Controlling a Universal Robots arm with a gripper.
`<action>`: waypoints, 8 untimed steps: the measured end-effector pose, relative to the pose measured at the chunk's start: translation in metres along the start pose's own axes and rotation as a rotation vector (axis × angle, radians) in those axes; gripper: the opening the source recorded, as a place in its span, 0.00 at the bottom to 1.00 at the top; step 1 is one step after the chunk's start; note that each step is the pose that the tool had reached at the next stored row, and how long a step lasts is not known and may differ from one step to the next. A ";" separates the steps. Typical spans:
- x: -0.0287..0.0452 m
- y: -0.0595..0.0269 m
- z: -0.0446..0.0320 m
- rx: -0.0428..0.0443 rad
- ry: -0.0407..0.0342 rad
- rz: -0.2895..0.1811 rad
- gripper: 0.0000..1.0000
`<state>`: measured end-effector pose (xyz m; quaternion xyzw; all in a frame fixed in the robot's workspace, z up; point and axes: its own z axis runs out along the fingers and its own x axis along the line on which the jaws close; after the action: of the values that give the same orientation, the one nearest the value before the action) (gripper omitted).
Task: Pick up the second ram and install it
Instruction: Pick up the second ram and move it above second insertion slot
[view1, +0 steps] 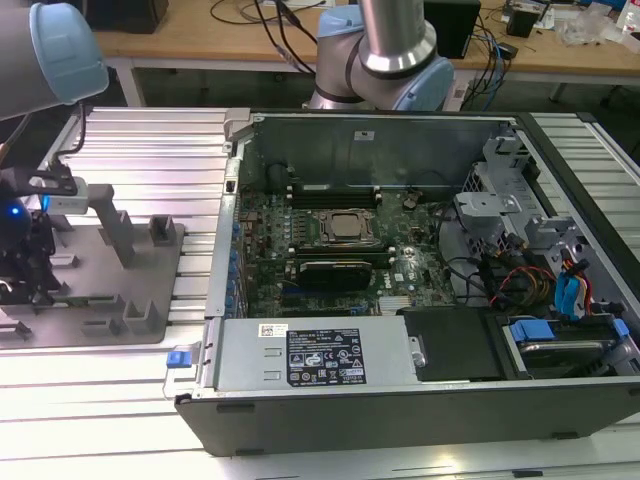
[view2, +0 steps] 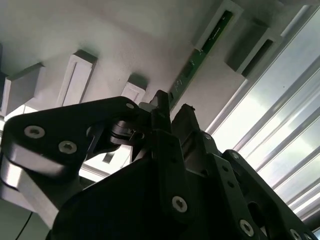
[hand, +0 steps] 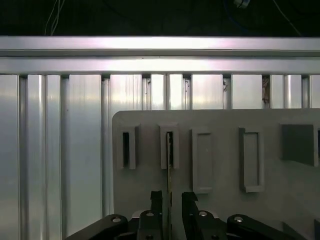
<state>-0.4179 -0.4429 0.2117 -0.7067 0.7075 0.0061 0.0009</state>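
Exterior view: I see the arm (view1: 398, 40) rising behind the open computer case (view1: 420, 395) and reaching to the exterior view's left. Its dark wrist end sits low over the grey fixture plate (view1: 105, 305). The plate lies on the ribbed aluminium table (view1: 150, 140), just beside the case. A silver CPU socket (view1: 347, 226) sits in the middle of the board inside the case.

Second wrist view: I am looking along the gripper (view2: 172, 107) toward the plate. The second ram (view2: 210, 42) is a slim green stick standing on edge on the fixture; its far end is seated in a slotted block (view2: 222, 20) and its near end runs down between the two black fingertips (view2: 160, 102). I cannot tell from here whether either tip touches the board. Other grey blocks (view2: 75, 75) stand beside it on the plate, and the table's ribs lie past the plate's edge.

First wrist view: the stick shows edge-on as a thin line; it leaves its slot and passes between the fingers. The jaws are apart and straddle the stick, with a sliver of plate visible on each side of it; they are not clamped on it. The ram remains in its fixture slot, with more raised blocks in a row alongside.
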 end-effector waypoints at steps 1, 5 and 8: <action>0.0000 0.0001 0.0015 0.0001 -0.0001 -0.001 0.28; 0.0000 0.0002 0.0043 -0.0002 0.0005 -0.006 0.28; 0.0000 0.0002 0.0044 0.0000 0.0004 -0.006 0.28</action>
<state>-0.4181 -0.4428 0.2073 -0.7089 0.7052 0.0060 0.0008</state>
